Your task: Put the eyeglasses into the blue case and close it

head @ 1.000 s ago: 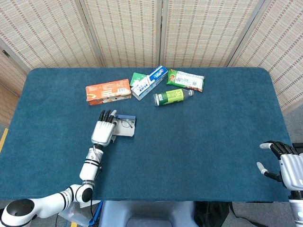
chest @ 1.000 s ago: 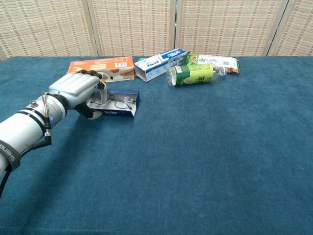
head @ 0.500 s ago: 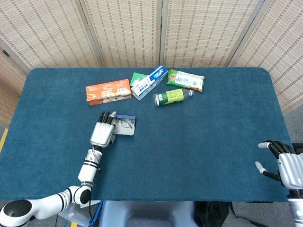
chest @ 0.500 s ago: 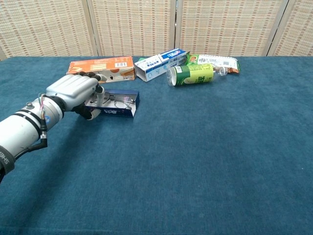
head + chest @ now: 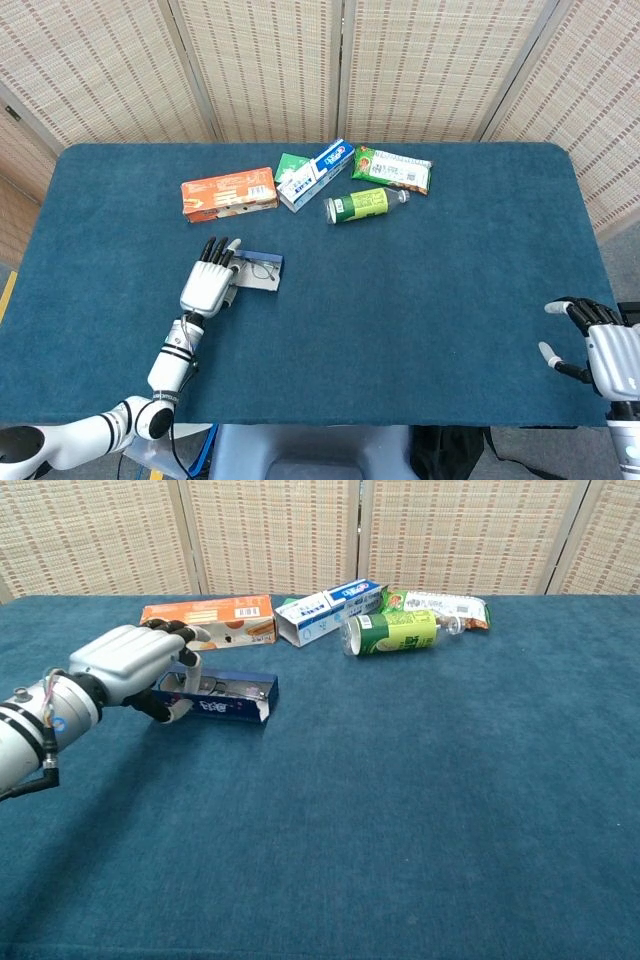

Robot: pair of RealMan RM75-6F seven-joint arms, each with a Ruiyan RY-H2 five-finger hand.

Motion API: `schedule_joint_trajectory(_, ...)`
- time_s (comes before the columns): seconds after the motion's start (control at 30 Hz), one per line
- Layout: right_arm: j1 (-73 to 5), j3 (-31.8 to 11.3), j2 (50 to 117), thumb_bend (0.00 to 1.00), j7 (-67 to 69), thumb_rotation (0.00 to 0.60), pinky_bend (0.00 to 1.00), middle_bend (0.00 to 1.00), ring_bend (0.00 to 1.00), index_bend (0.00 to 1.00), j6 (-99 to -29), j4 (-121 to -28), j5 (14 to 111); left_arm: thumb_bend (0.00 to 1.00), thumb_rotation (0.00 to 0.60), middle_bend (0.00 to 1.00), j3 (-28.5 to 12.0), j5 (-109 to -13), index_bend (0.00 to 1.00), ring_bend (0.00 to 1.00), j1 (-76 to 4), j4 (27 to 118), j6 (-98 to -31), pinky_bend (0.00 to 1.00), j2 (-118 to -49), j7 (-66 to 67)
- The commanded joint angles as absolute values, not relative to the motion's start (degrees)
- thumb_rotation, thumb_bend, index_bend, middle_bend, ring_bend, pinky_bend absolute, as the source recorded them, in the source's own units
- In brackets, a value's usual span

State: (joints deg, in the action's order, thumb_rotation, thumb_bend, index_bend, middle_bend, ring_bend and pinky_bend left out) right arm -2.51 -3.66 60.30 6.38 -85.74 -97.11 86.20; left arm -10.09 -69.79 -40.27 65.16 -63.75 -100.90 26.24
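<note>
The left hand (image 5: pixel 130 665) lies low, knuckles up, fingers curled on the left end of the open case (image 5: pixel 225 697) (glasses (image 5: pixel 222 688) inside). Only the head view shows the right hand (image 5: pixel 598 345), fingers spread, holding nothing.

My head view looks steeply down from above, taking in the whole table (image 5: pixel 420 330) to the screens (image 5: pixel 270 60). My chest view sits low at the near edge, facing across, closer. The 2 views share the far-edge packages and my left hand (image 5: pixel 207 285).
</note>
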Motion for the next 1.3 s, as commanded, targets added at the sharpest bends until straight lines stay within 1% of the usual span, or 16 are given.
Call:
schedule_joint_trajectory(0.03, -2.56, -3.63, 60.31, 0.25, 6.14, 0.6, 0.23, 0.3, 0.23, 0.33, -85.8, -97.38, 86.41, 0.46, 0.6, 0.09, -7.93, -72.36, 0.62, 0.0, -38.82, 68.26, -64.5, 0.0, -96.94, 24.53)
schedule_joint_trajectory(0.23, -2.75, -3.56, 60.44, 0.25, 5.46, 0.6, 0.23, 0.3, 0.23, 0.33, -85.69, -97.94, 86.77, 0.46, 0.6, 0.09, -5.67, -73.64, 0.62, 0.0, -37.94, 74.48, -62.28, 0.0, -90.12, 25.05)
schedule_joint_trajectory(0.43, -2.89, -3.53, 60.56, 0.25, 5.23, 0.6, 0.23, 0.3, 0.23, 0.33, -85.67, -98.13, 87.0, 0.46, 0.6, 0.09, -6.7, -71.9, 0.61, 0.0, -38.61, 77.45, -60.15, 0.0, -87.57, 26.04)
schedule_joint_trajectory(0.6, -2.71, -3.43, 60.58, 0.25, 5.4, 0.6, 0.23, 0.3, 0.23, 0.33, -85.92, -98.03, 87.05, 0.45, 0.6, 0.09, -8.63, -67.99, 0.58, 0.0, -40.63, 76.85, -56.86, 0.0, -87.81, 28.72)
schedule_joint_trajectory(0.93, -2.39, -3.24, 60.72, 0.25, 5.96, 0.6, 0.23, 0.3, 0.23, 0.33, -86.1, -97.53, 86.88, 0.45, 0.6, 0.09, -11.95, -58.16, 0.55, 0.0, -44.26, 74.69, -52.59, 0.0, -89.14, 34.45)
schedule_joint_trajectory(1.17, -2.26, -3.25, 60.78, 0.25, 6.19, 0.6, 0.23, 0.3, 0.23, 0.33, -86.21, -97.25, 86.72, 0.45, 0.6, 0.09, -13.59, -52.51, 0.52, 0.0, -46.78, 72.4, -51.62, 0.0, -90.2, 37.4)
schedule_joint_trajectory(1.3, -2.1, -3.24, 60.75, 0.25, 6.32, 0.6, 0.23, 0.3, 0.23, 0.33, -86.37, -97.14, 86.62, 0.45, 0.6, 0.09, -14.17, -50.56, 0.52, 0.0, -48.21, 70.74, -51.52, 0.0, -90.99, 38.41)
